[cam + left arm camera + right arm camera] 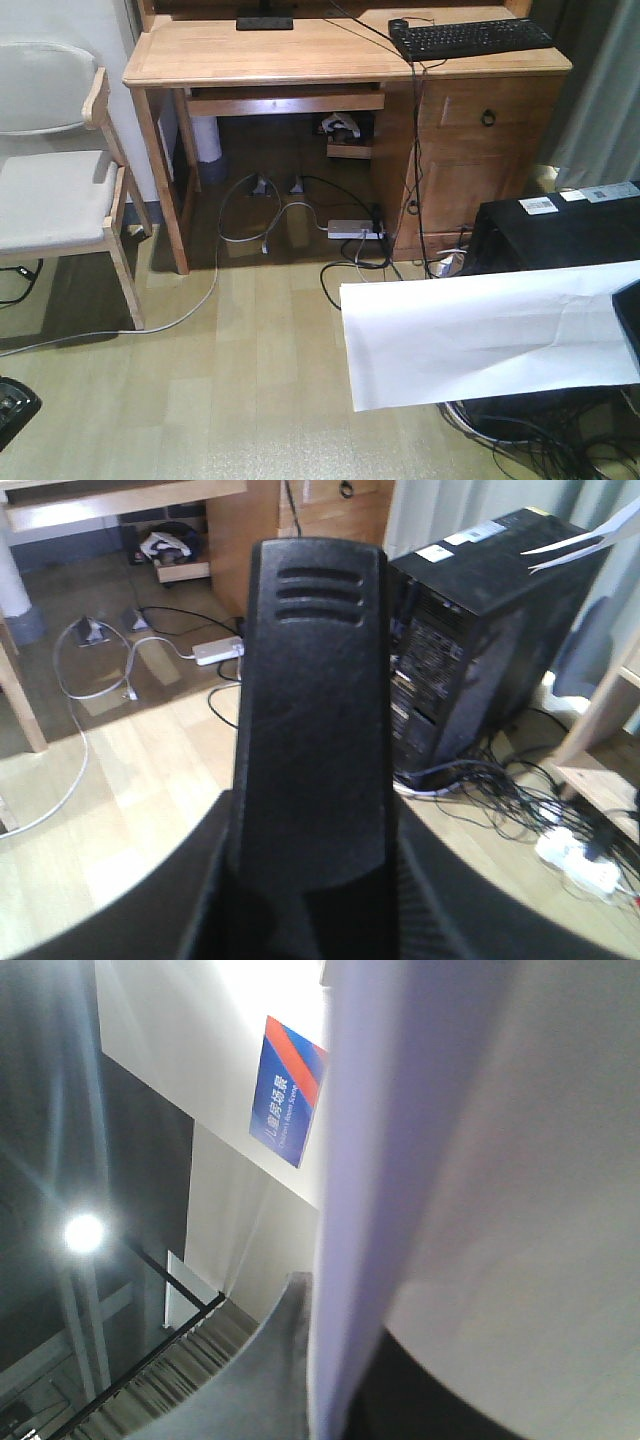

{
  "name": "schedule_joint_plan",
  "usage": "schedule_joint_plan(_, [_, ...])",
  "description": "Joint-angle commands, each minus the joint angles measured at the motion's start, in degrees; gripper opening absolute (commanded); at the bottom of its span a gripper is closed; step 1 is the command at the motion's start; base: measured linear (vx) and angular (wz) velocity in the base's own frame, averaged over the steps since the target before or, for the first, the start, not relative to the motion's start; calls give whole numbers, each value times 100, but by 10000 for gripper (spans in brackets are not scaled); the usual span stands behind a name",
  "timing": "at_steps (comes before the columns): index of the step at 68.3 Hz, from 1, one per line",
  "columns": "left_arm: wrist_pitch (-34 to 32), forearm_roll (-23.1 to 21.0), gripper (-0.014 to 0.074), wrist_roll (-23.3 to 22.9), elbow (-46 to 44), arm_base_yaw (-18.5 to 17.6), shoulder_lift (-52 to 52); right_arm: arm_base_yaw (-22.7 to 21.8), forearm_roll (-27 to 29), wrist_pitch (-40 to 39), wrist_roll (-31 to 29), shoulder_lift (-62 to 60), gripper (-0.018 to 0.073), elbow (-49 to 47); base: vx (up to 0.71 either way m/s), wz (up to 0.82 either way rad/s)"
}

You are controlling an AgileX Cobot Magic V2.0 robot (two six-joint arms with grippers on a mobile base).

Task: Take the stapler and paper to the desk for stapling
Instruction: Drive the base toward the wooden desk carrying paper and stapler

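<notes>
Holding stapler (310,710) upright at centre of left wrist view, left gripper (308,890) fingers (215,932) pinching its base; paper (490,330) aloft at lower right of front view, over black tower (560,238), apart from desk (300,50) at top; right gripper (631,316) at paper's right edge, finger state cannot be told

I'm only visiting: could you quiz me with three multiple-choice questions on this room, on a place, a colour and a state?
1. Where is the keyboard? A on the desk; B on the floor; C on the chair.
2. What colour is the computer tower? A white; B black; C red.
3. How is the paper? A flat on the desk; B held up in the air; C crumpled on the floor.
1 A: it lies at the desk's right end. 2 B: its case is black. 3 B: it hangs above the tower.
</notes>
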Motion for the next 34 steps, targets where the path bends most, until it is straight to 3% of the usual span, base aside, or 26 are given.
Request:
schedule_joint_plan(1, [-634, -65, -6, 0, -173, -29, 52, -19, 99, -771, -87, 19, -1, 140, 18, 8])
schedule_joint_plan(34, [-634, -65, -6, 0, -173, -29, 52, -19, 99, -771, -87, 19, -1, 140, 19, 5])
